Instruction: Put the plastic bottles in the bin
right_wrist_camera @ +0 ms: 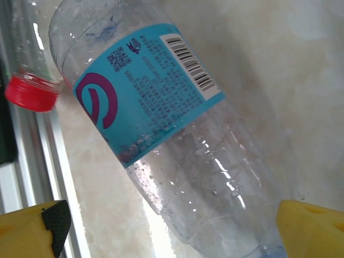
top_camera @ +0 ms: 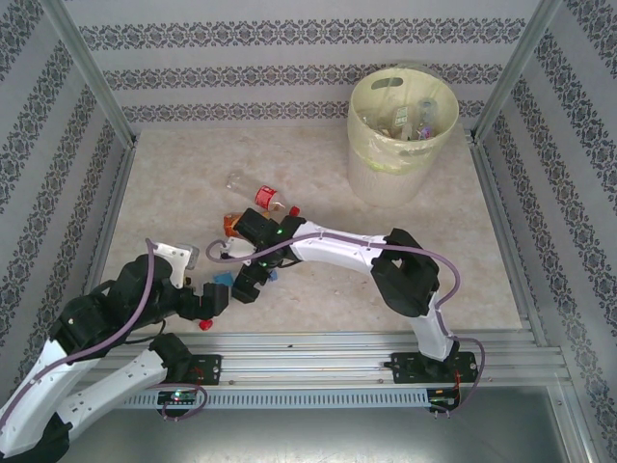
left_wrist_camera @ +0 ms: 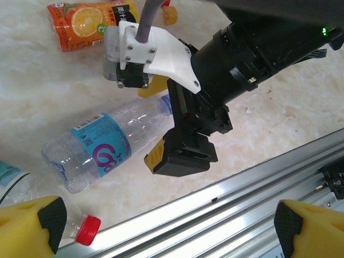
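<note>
Right gripper [right_wrist_camera: 172, 231] spread astride the blue-label bottle [right_wrist_camera: 161, 107], rail [top_camera: 337, 342] tight at nine o'clock, open tabletop [top_camera: 434, 260] at three; left gripper [left_wrist_camera: 172, 226] spread wide.

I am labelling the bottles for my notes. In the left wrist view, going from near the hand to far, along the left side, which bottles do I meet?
Red-capped bottle → clear bottle with the blue label → bottle with the orange-fruit label.
</note>
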Controlling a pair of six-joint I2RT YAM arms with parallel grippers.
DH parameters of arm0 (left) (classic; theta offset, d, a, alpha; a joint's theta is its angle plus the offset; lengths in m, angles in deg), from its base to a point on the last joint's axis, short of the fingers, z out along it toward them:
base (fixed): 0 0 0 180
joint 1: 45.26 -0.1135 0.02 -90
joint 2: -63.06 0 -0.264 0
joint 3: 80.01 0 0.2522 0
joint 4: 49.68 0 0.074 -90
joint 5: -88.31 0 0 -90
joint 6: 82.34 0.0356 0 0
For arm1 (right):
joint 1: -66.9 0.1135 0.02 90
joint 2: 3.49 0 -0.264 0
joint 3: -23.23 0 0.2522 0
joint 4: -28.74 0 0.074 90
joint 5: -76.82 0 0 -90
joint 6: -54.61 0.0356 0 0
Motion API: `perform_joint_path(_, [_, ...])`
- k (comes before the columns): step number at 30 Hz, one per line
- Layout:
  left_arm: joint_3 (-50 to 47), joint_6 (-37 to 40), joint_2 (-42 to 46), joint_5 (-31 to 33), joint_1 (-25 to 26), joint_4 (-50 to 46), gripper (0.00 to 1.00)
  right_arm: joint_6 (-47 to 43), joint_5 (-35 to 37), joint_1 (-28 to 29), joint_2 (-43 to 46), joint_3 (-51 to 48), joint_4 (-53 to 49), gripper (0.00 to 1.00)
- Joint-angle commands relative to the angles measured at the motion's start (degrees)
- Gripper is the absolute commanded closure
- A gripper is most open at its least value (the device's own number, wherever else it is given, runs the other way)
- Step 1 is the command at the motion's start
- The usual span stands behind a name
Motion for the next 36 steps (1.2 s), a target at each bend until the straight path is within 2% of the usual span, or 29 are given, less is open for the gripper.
perform_joint_path(1, [1.4, -1.2, 1.6, -0.8, -0.1, -4.0, 0.00, -2.4, 4.8, 1.1, -1.6, 2.6, -0.7, 0.02])
perform_joint_path(7, [1.4, -3.1, 2.7, 0.4, -0.1, -5.8, 0.00, -3.3, 9.4, 2.8, -4.6, 5.2, -1.0, 0.02])
perform_joint_path(12, [1.0, -3.2, 2.8, 0.7, -0.1, -5.7, 0.00, -3.3, 9.6, 3.8, -7.4, 8.1, -1.7, 0.02])
perform_joint_path(21, [0.0, -3.4, 2.8, 0.3, -0.1, -3.9, 0.00, 1.3, 13.8, 3.6, -10.8, 11.4, -1.6, 0.05])
perform_joint_path(28, [-0.7, -3.2, 2.8, 0.0, -0.1, -2.9, 0.00, 5.8, 9.5, 1.1, -11.4, 10.1, 1.0, 0.10])
perform_joint_path(36, [-2.4, -2.9, 1.9, -1.3, -0.1, 0.4, 0.00, 7.5, 11.0, 0.1, -12.5, 10.1, 0.6, 0.14])
